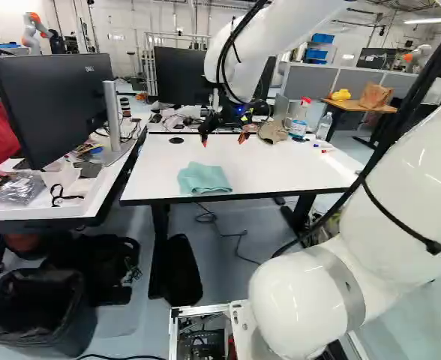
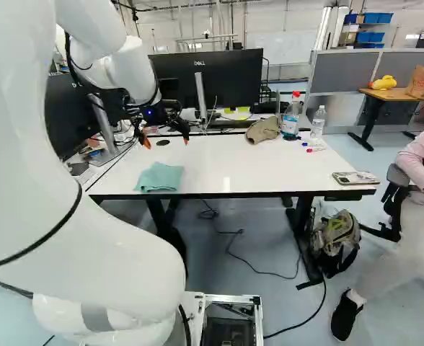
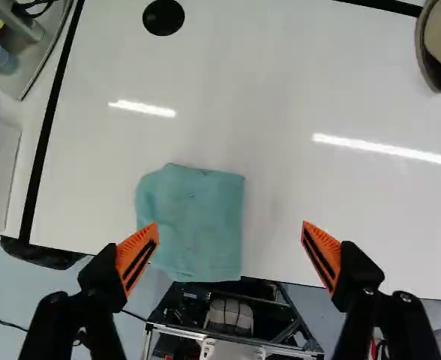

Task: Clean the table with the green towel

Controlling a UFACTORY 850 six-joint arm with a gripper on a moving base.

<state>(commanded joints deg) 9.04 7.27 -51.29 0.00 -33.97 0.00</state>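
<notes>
The gripper (image 1: 224,139) hangs above the far part of the white table (image 1: 280,166), fingers pointing down. In the right base view the gripper (image 2: 167,140) is likewise above the tabletop. The green towel (image 1: 204,178) lies folded flat by the table's near edge, toward its left end. From the wrist, the gripper (image 3: 229,244) stands wide open, and nothing is gripped. The towel (image 3: 194,221) shows below it, between the lines of the two fingers but closer to one, whose tip overlaps the towel's edge in that view.
A cap (image 2: 262,130), a spray bottle (image 2: 291,117), a clear bottle (image 2: 318,122) and markers (image 2: 315,145) are at the table's back right. A phone (image 2: 355,177) lies at its right end. Monitors stand behind and on the left desk (image 1: 37,212). A person sits right of the table.
</notes>
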